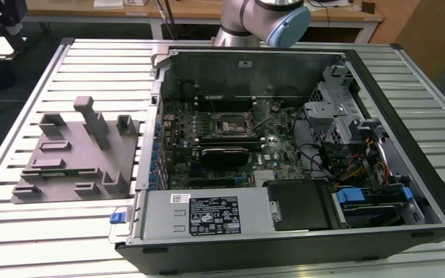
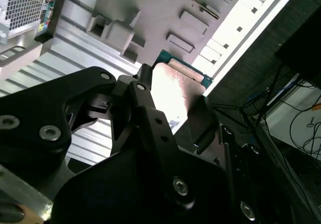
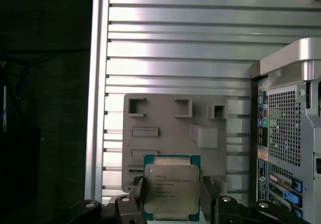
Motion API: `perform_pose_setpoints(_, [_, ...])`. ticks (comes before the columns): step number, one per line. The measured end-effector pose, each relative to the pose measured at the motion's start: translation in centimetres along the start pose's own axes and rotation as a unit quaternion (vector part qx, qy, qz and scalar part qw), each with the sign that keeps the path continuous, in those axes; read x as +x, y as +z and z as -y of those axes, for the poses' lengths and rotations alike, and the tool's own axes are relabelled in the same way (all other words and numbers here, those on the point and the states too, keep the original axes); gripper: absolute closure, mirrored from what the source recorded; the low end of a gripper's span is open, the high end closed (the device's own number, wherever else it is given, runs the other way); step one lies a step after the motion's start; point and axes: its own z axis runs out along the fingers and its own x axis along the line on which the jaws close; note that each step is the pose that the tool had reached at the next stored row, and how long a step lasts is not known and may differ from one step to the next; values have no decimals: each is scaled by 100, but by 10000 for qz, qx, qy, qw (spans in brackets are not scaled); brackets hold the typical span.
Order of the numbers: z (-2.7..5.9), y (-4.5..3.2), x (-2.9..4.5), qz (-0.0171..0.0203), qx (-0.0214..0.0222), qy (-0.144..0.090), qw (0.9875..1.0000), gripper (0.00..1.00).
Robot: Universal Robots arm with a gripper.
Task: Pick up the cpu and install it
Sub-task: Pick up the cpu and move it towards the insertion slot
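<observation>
The gripper [image 3: 171, 203] is clamped on the cpu [image 3: 171, 186], its black fingers [image 3: 136, 196] pressing two opposite edges of the chip; the cpu's pale silver top faces the first wrist view; in the second wrist view the cpu [image 2: 175, 88] sits edge-on between the same fingers; behind the held chip lies the grey fixture [image 3: 170, 126] on the slatted metal table [image 3: 175, 58]; just beside the fixture stands the open computer case [image 1: 408, 145], its black-framed socket [image 1: 230, 124] on the motherboard.
</observation>
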Motion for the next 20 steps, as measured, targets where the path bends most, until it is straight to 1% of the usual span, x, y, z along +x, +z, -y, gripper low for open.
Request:
perform_pose_setpoints(2, [1,-2,-86,-1,0,0,10000,47])
perform_pose_setpoints(5, [2,-2,-188,0,0,0,10000,47])
perform_pose_setpoints(11, [4,-4,-362,0,0,0,10000,47])
perform_pose_setpoints(16, [4,-6,-465,0,0,0,10000,47])
perform_pose_setpoints(20, [5,-6,-509,0,0,0,10000,47])
